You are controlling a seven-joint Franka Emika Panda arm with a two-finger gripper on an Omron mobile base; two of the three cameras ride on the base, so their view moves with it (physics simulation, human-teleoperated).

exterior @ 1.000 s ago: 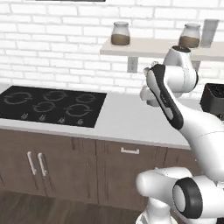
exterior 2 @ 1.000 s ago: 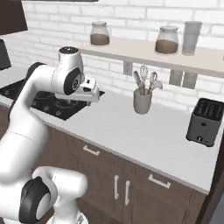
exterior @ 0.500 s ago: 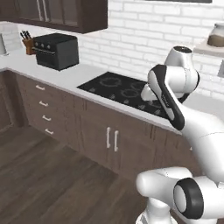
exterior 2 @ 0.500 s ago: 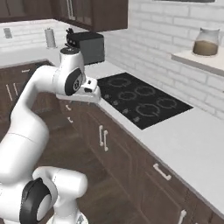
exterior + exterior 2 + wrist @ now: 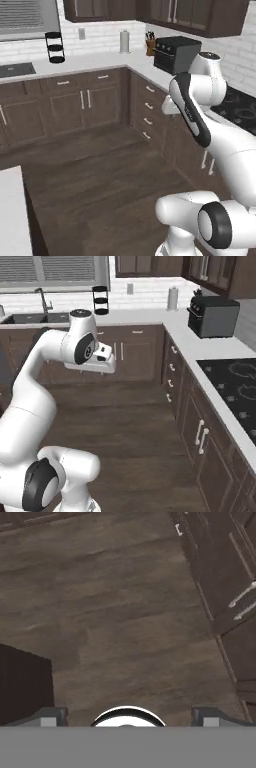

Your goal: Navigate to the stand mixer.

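Note:
The stand mixer is out of view. My gripper (image 5: 128,718) hangs over the dark wooden floor, pointing down, open, with its fingertips (image 5: 47,716) wide apart and nothing between them. In the right base view the gripper (image 5: 101,360) sits at chest height in front of the lower cabinets. In the left base view the arm folds above the floor, beside the right-hand counter run.
A black toaster oven (image 5: 176,52), a knife block (image 5: 150,46) and a paper towel roll (image 5: 124,41) stand in the counter corner. A black tiered rack (image 5: 100,300) and a sink faucet (image 5: 43,300) are on the back counter. The cooktop (image 5: 235,385) lies right. An island corner (image 5: 11,210) is at left.
The whole scene has swung as the base turned: the cooktop slid to the right edge, and the corner counter, back wall and sink came into view. The arm keeps its pose.

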